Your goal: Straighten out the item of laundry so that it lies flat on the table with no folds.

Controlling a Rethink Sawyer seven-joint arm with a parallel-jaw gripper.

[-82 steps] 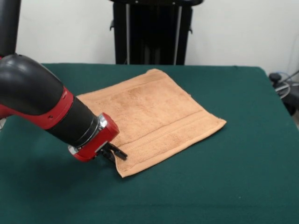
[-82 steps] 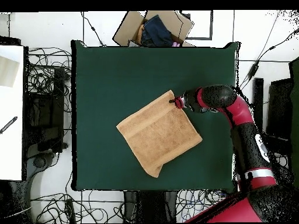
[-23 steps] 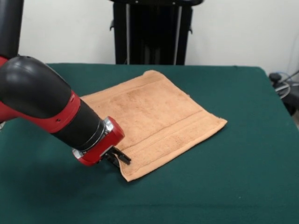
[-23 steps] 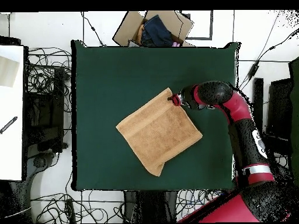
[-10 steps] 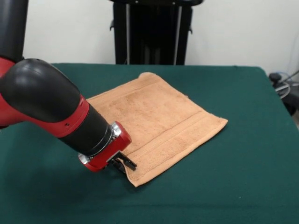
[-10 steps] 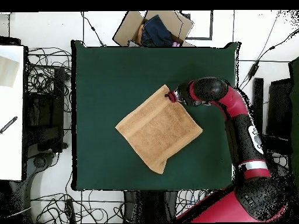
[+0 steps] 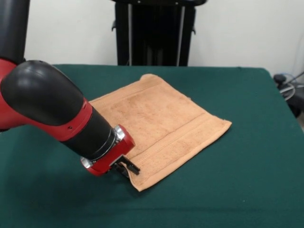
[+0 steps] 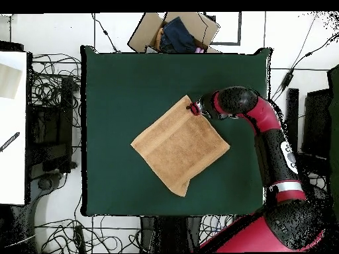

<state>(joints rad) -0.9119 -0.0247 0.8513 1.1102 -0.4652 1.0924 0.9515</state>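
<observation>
- The towel (image 7: 159, 126) lies spread on the table (image 7: 247, 156), a little right of the middle of the front view; in the overhead view it sits near the middle of the green top (image 8: 132, 79), turned like a diamond (image 8: 179, 145).
- It is peach-orange terry cloth with a woven band stripe running near its lower right edge in the front view.
- Most of it looks flat; its corners point to the upper middle, the right, the lower middle and, behind the arm, the left of the front view.
- The gripper (image 7: 127, 167) is at the towel's lowest corner in the front view, low over the cloth and touching it.
- The black fingers are pinching the corner; they are small and partly hidden by the wrist.
- The red and black arm (image 7: 52, 111) fills the left of the front view; in the overhead view it reaches up from the lower right (image 8: 265, 126).
- A cardboard box (image 8: 175, 32) with dark cloth sits beyond the table's top edge in the overhead view, and cables (image 8: 49, 86) cover the floor at the left.
</observation>
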